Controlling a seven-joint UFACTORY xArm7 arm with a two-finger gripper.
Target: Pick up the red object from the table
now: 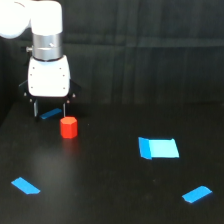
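- Dark curtain folds fill the background, and below them lies the table (110,200), a wide matte black surface.
- The claw (49,111) hangs from a white body, with two thin dark fingers (35,109) pointing straight down and standing apart; nothing sits between them, so it reads as spread wide and holding nothing.
- The red object (69,127), a small faceted block standing upright, rests on the table just beside the claw, toward the exterior view's right and a little lower in the frame than the fingertips.
- It is not touching either finger; the nearer finger is the one on the exterior view's right.
- The block looks about as tall as it is wide, so no long axis seems to dictate how the fingers should turn.
- A dark blue tape strip (50,114) lies under the claw, between the fingers.
- Well apart from the claw, toward the exterior view's right, lies a light-blue rectangle (159,148).
- My judgement: the pick is not yet begun; the claw needs a short sideways shift toward the block before descending around it.
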